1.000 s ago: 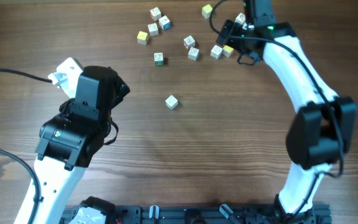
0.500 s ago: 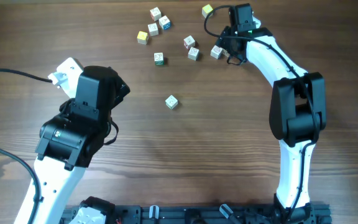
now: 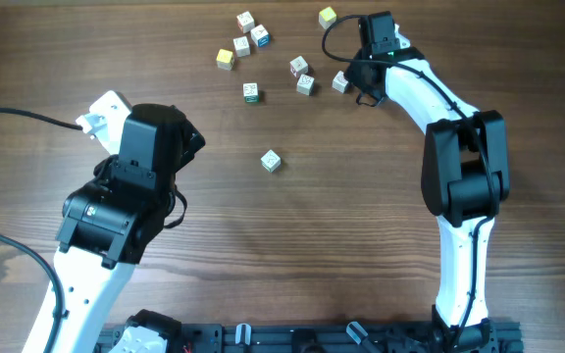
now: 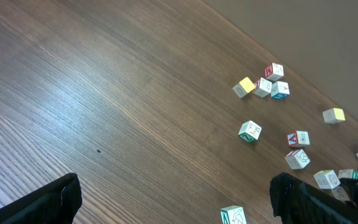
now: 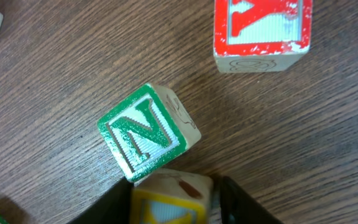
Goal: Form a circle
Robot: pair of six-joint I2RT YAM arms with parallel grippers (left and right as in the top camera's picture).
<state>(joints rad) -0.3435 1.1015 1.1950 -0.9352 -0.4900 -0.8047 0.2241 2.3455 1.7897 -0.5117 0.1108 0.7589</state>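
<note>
Jaws: left wide open, right flanking yellow cube (image 5: 166,200), grip unclear, beside green "N" cube (image 5: 145,134).

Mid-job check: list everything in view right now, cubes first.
table: one, brown wood.
clustered cubes: four, red, blue, white, yellow, far left-centre.
middle cubes: three, green, red, white, far centre.
yellow cube: one, far edge.
lone cube: one, green-white, centre.
pale cube: one, whitish, beside right gripper.
N cube: one, green, beside yellow-edged cube.
red Y cube: one, right wrist view, perhaps the pale cube.
yellow-edged cube: one, between right gripper's jaws.
left arm, right arm: white-black.
left gripper: black, open.
right gripper: black, flanking yellow-edged cube.
</note>
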